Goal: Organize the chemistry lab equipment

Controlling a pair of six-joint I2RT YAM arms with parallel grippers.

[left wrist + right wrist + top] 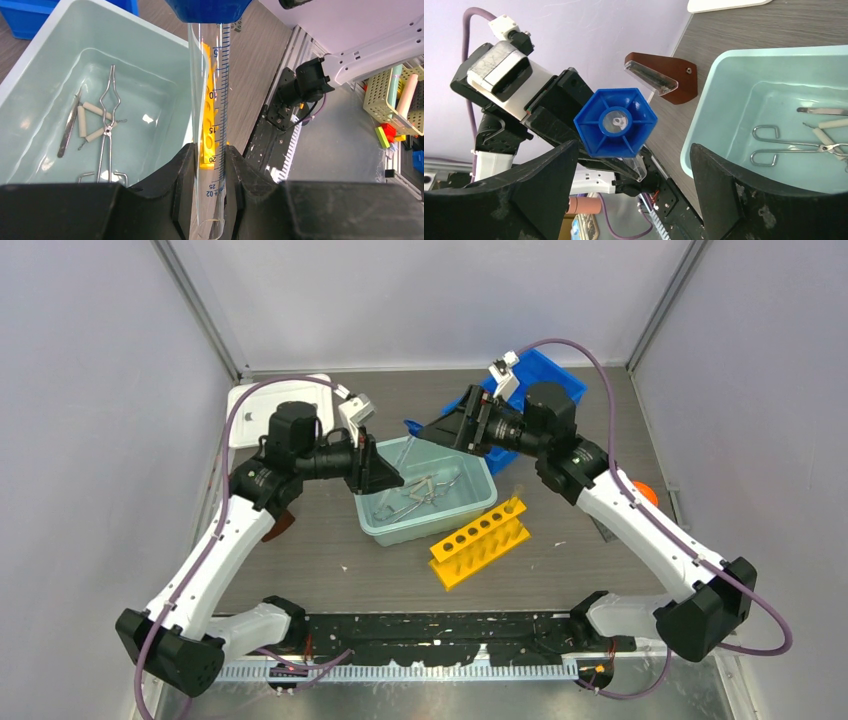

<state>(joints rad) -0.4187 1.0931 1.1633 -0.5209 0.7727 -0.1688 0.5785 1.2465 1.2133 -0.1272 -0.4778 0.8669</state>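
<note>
A slim clear graduated tube [214, 100] with a blue hexagonal cap [615, 121] is held over the pale teal tub [470, 502]. My left gripper [210, 187] is shut on the tube's open end. My right gripper [632, 147] is open; its jaws stand wide on either side of the blue cap without touching it. In the top view the two grippers, left [395, 480] and right [430, 430], face each other over the tub. Silvery tongs [106, 125], tweezers [70, 125] and a wire triangle with white sleeves [92, 120] lie in the tub.
A yellow rack with holes [480, 540] lies in front of the tub. A blue divided tray [555, 375] stands at the back right and a white tray [255, 400] at the back left. A brown block [679, 80] lies left of the tub. An orange object [645, 492] sits at the right edge.
</note>
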